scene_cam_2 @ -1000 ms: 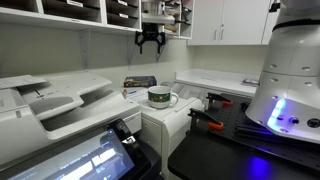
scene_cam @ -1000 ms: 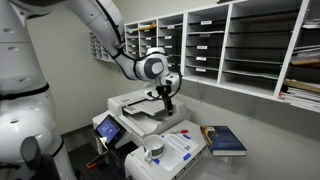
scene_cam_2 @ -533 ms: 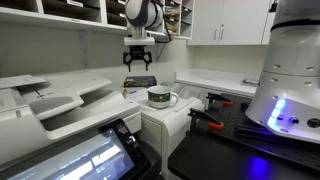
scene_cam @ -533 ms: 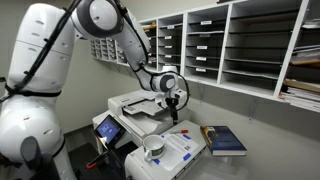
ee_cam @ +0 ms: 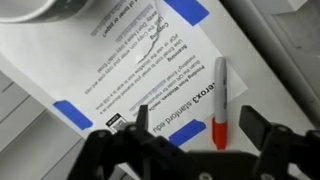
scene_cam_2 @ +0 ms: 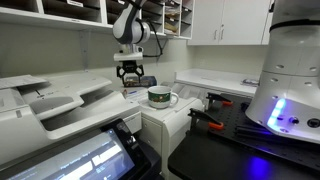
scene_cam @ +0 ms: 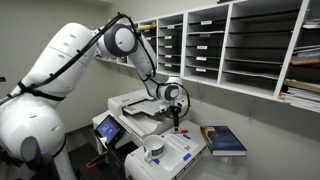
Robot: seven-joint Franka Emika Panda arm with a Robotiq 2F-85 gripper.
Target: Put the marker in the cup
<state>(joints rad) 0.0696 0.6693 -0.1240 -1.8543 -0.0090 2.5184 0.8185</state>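
Observation:
In the wrist view the marker (ee_cam: 219,95) lies flat on a printed sheet (ee_cam: 120,70). It has a white barrel and a red cap pointing toward me. My gripper (ee_cam: 198,128) is open, just above the sheet. The red cap sits between the two fingers, closer to the right finger (ee_cam: 256,126). The white cup's rim (ee_cam: 40,8) shows at the top left of that view. In both exterior views the gripper (scene_cam: 176,118) (scene_cam_2: 132,80) hangs low beside the cup (scene_cam: 153,146) (scene_cam_2: 160,96). The marker is small but can be made out in the first of them.
A blue book (scene_cam: 225,140) lies on the counter beyond the sheet. A large printer (scene_cam: 135,103) stands behind the cup, with a touch screen (scene_cam: 107,128) in front. Wall shelves (scene_cam: 250,45) run above the counter. A white machine body (scene_cam_2: 290,70) stands at one side.
The arm has come down and moved across. The open gripper now sits low over the sheet, around the marker's red cap. The marker and cup have not moved.

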